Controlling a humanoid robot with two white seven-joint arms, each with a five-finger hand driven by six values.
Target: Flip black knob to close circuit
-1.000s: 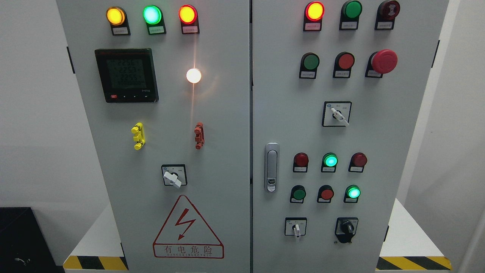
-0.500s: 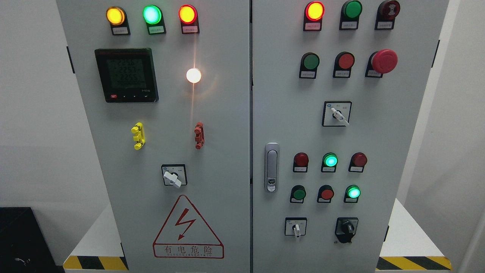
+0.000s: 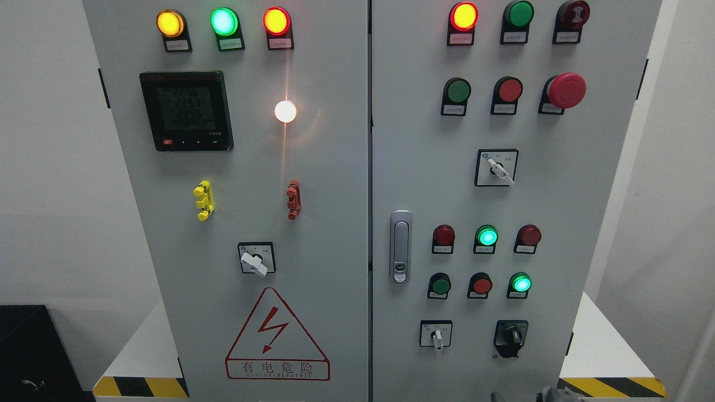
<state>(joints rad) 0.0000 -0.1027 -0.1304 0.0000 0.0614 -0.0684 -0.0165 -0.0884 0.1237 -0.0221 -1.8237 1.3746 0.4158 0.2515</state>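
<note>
The black knob (image 3: 511, 335) sits on a black plate at the lower right of the right-hand door of a grey electrical cabinet (image 3: 603, 184). Its handle stands roughly upright. The tip of my right hand (image 3: 553, 395) just shows at the bottom edge, below and slightly right of the knob, apart from it. Too little of the hand shows to tell how it is held. My left hand is out of view.
A white selector switch (image 3: 436, 336) is left of the knob, and another (image 3: 499, 170) is higher up. Red and green buttons and lamps (image 3: 487, 236) sit above. A door latch (image 3: 400, 245) and a red mushroom stop button (image 3: 566, 90) stick out.
My right hand has risen into view at the bottom edge below the black knob. The meter digits flicker. The knob has not moved.
</note>
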